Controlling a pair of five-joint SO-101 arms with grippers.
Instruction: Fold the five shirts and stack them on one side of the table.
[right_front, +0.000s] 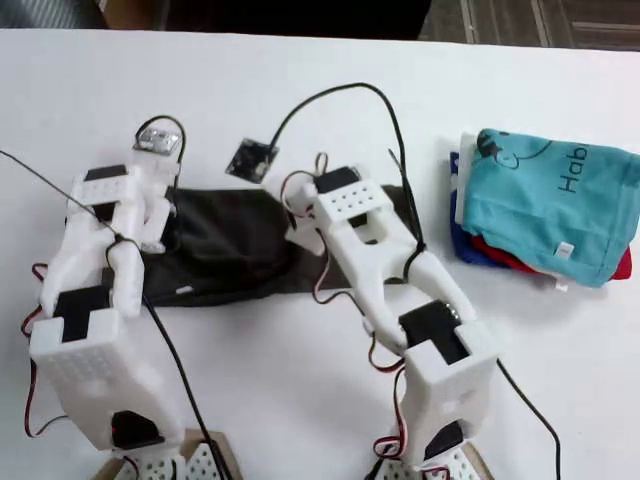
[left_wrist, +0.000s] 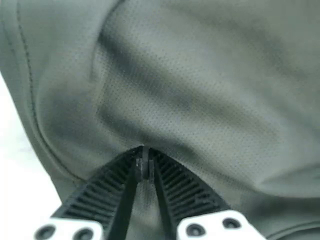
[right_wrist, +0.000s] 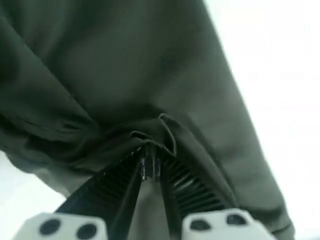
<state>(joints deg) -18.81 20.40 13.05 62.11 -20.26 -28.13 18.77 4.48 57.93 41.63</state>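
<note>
pinching the dark shirt (right_front: 230, 250) with left gripper (left_wrist: 144, 167) far from the folded stack (right_front: 550, 200), right gripper (right_wrist: 150, 167) nearer it, likely for folding.

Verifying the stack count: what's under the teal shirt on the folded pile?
Under the teal shirt, edges of red fabric, blue fabric and white fabric stick out. It covers the rest, so the layers beneath cannot be counted.
</note>
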